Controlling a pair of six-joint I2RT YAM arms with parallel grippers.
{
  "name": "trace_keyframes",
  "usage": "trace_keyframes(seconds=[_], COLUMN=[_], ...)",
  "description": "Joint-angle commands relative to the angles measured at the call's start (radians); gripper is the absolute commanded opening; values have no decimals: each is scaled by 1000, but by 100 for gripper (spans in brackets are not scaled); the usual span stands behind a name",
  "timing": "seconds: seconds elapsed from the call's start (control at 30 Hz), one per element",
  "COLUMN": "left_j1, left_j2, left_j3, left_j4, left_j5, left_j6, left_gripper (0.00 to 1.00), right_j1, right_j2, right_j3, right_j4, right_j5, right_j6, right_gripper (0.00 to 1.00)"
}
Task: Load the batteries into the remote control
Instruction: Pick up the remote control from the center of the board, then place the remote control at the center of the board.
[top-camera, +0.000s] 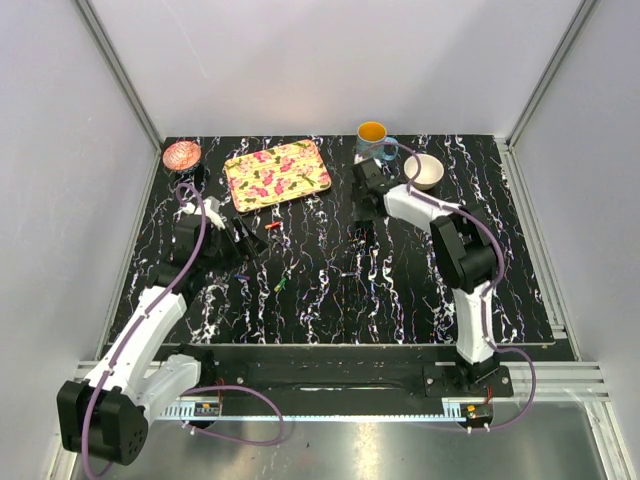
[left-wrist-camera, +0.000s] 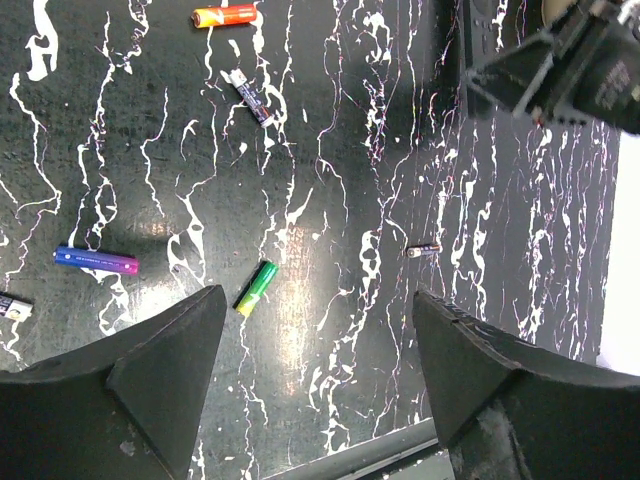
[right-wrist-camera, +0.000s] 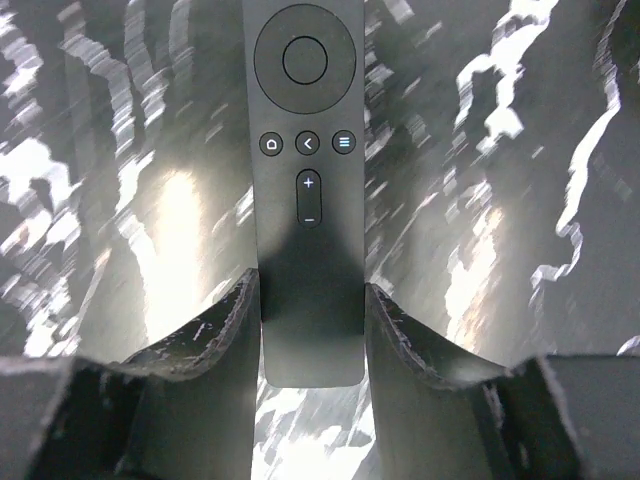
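The remote control (right-wrist-camera: 306, 150) is a slim black bar, button face up, seen in the right wrist view. My right gripper (right-wrist-camera: 312, 285) is shut on its lower end, one finger pressed against each long side. In the top view this gripper (top-camera: 366, 205) is at the back middle of the table. My left gripper (left-wrist-camera: 318, 300) is open and empty above the table, at the left in the top view (top-camera: 243, 240). Below it lie loose batteries: green-yellow (left-wrist-camera: 256, 287), blue-purple (left-wrist-camera: 97, 261), orange-red (left-wrist-camera: 225, 15) and dark purple (left-wrist-camera: 248, 95). A tiny one (left-wrist-camera: 424, 250) lies to the right.
A floral tray (top-camera: 277, 173) lies at the back left, with a small pink dish (top-camera: 181, 154) in the corner. An orange-filled mug (top-camera: 372, 135) and a white bowl (top-camera: 425, 170) stand behind the right gripper. The table is black marble-patterned, with white walls around.
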Motion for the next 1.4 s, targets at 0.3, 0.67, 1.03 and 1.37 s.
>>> trace_keyframes(seconds=[0.3,0.67,1.03,1.37], left_j1=[-23,-123,-164,-170], left_j2=[5,15,28,83], left_j3=[26,18,-15,11], left_j4=[19,-1,15,22], left_j5=[-99,-209,-312,-294], left_j6=[-73,-166,-206,-191], left_gripper=[78,78,78,82], right_j1=[391,506,529,529], right_j2=[-389,-280,-145,-216], right_j3=[-306,-270,-149,-173], right_j4=[-7,-111,-260,-239], right_j5=[132,296,234,202], right_j6=[285,605,721,676], right_gripper=[0,0,12,58])
